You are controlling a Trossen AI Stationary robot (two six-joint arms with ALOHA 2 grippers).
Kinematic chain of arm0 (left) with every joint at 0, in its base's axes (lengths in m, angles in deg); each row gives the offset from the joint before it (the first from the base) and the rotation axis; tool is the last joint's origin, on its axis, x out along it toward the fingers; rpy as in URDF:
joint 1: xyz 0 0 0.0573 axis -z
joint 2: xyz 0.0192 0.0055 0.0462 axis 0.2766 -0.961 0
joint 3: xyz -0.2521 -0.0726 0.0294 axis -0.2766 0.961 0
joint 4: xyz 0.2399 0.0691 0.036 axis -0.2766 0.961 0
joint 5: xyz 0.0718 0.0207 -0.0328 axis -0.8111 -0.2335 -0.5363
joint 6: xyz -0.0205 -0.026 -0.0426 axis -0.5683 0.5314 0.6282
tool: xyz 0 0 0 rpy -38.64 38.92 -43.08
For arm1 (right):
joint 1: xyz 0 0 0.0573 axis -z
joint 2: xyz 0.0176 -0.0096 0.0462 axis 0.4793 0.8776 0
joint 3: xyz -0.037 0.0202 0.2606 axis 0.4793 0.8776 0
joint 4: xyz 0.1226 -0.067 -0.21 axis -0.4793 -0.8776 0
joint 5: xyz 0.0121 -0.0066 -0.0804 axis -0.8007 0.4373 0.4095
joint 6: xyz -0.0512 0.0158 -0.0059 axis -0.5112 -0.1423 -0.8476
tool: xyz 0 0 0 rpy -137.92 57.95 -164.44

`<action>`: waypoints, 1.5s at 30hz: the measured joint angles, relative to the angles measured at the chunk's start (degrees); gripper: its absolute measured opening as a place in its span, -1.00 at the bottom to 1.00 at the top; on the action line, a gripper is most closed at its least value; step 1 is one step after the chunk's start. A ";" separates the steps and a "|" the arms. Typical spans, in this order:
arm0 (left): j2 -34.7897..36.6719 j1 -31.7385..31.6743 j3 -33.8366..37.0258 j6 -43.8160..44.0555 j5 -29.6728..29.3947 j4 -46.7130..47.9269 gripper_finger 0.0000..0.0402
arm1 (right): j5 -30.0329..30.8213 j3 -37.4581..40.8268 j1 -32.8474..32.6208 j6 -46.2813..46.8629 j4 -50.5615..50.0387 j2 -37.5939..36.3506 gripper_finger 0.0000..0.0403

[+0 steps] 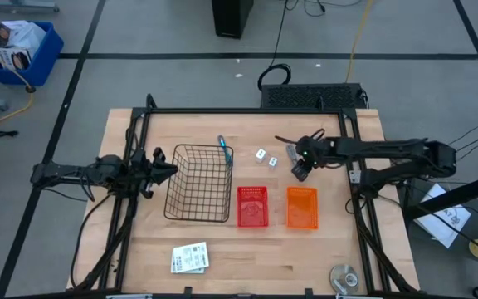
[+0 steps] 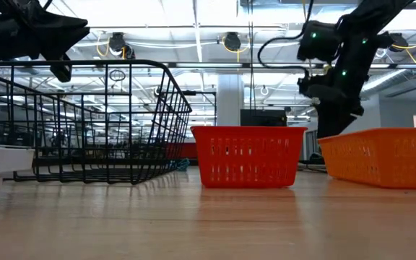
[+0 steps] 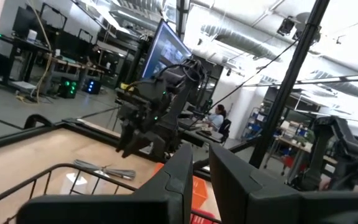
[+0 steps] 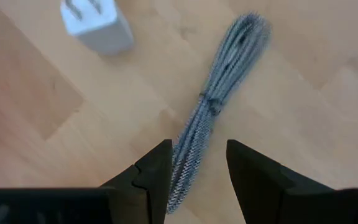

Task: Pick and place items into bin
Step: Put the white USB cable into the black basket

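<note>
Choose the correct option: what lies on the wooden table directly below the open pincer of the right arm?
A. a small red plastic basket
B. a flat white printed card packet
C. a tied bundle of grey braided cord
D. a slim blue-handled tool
C: in the right wrist view the tied bundle of grey braided cord lies between the spread fingers of the right pincer, on the wooden table.

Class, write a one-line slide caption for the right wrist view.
Right gripper, fingers open, poised over a tied bundle of grey braided cord lying on the wooden table, a white cube nearby.
</note>
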 joint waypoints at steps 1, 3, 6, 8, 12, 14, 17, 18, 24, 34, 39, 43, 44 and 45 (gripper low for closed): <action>0.00 0.00 0.00 -0.19 0.00 0.00 -0.71 | -0.30 0.00 0.12 0.04 0.00 0.75 -0.26; 0.00 0.00 0.00 -0.34 0.00 0.02 -0.71 | -0.32 0.00 0.14 0.20 0.28 1.91 -0.26; 0.01 0.00 0.00 -0.34 0.02 0.06 -0.71 | -0.35 0.00 0.05 0.22 0.57 3.81 -0.26; 0.00 0.00 0.00 -0.36 0.02 0.31 -0.71 | -0.35 0.00 0.05 0.22 0.55 5.28 -0.26; 0.00 0.00 0.00 -0.99 0.04 0.50 -0.71 | -0.28 0.00 0.05 -0.01 0.58 8.62 -0.26; 0.00 0.00 0.00 -1.03 0.04 0.50 -0.71 | -0.28 0.02 0.05 -0.27 0.91 10.11 -0.26; 0.00 0.00 0.00 -1.21 0.04 0.52 -0.71 | -0.26 0.00 0.05 -0.57 2.44 11.91 -0.26; 0.00 0.00 0.00 -1.21 0.04 0.52 -0.71 | -0.27 0.00 0.04 -0.59 2.91 12.47 -0.26; 0.00 0.00 0.00 -1.21 0.07 0.52 -0.71 | -0.24 -0.22 0.03 -1.47 4.83 15.43 -0.28; 0.00 0.00 0.00 -0.29 0.04 0.55 -0.71 | -0.16 -0.07 0.03 -1.69 8.24 15.27 -0.85; 0.00 0.00 0.00 0.13 0.04 0.52 -0.71 | 0.16 0.04 0.07 -1.60 11.14 15.37 -0.92; 0.00 0.00 0.00 0.30 0.04 0.46 -0.71 | 1.55 0.12 0.06 -1.53 12.22 15.20 -0.96; 0.01 0.00 0.00 0.30 0.04 0.45 -0.71 | 2.11 0.14 0.05 -1.62 12.24 15.14 -0.97; 0.00 0.00 0.00 0.33 0.04 0.44 -0.71 | 2.86 0.15 0.05 -1.63 12.30 15.11 -0.97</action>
